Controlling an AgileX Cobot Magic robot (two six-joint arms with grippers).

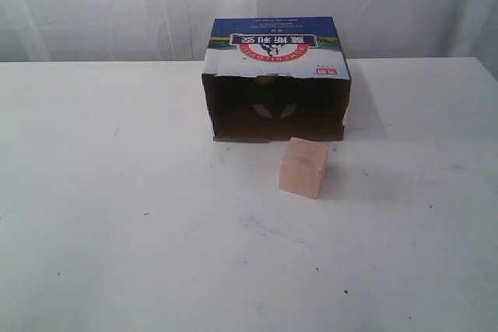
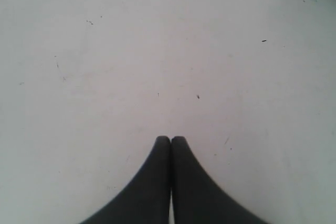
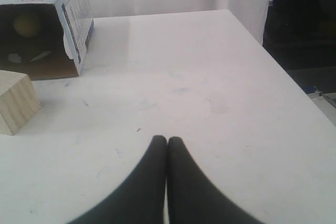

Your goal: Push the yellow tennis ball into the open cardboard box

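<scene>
The open cardboard box [image 1: 277, 56] lies on its side at the back middle of the table, its dark opening facing the front. Seen from the right wrist, the yellow tennis ball [image 3: 27, 24] sits deep inside the box [image 3: 73, 9], dim in the shadow. I cannot make the ball out in the exterior view. My right gripper [image 3: 167, 139] is shut and empty over bare table, well away from the box mouth. My left gripper [image 2: 170, 139] is also shut and empty above bare table. Neither arm shows in the exterior view.
A pale pink wooden block [image 1: 304, 166] stands just in front of the box's right half, also seen in the right wrist view [image 3: 16, 100]. The white table [image 1: 117, 215] ends at an edge [image 3: 294, 87] with dark floor beyond. White curtains hang behind.
</scene>
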